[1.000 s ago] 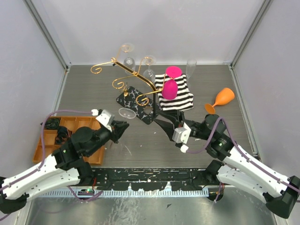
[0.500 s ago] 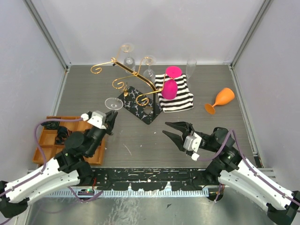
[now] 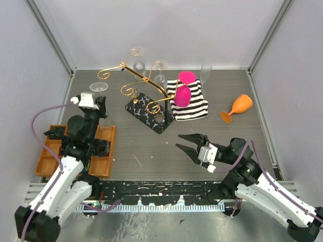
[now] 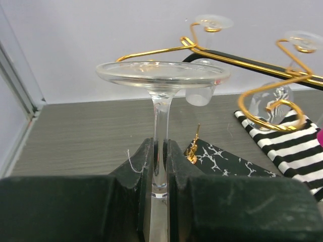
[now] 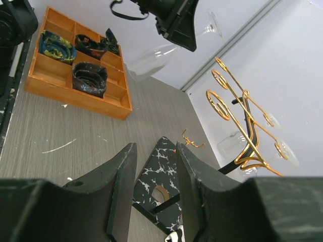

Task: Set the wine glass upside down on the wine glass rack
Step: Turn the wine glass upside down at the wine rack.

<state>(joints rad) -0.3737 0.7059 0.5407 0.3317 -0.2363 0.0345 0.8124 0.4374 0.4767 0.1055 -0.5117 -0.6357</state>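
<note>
- Wine glass [image 4: 162, 74] is up off the table, foot uppermost, left of the wine glass rack [image 3: 146, 85] and clear of its scroll hooks.
- Left gripper [image 4: 160, 156] is clamped on the stem, just under the foot.
- Right gripper [image 3: 182, 142] sits near-right of the rack's base, jaws parted, nothing between them.
- Clear glasses [image 3: 140, 66] hang from the rack's far arms.
- Striped cloth [image 3: 194, 107] lies just right of the rack, with a pink glass [image 3: 182, 96] hanging from the rack above it.
- Orange glass [image 3: 238, 108] lies on its side, farther right of the rack.
- Wooden tray [image 3: 103, 164] sits near-left of the rack.
</note>
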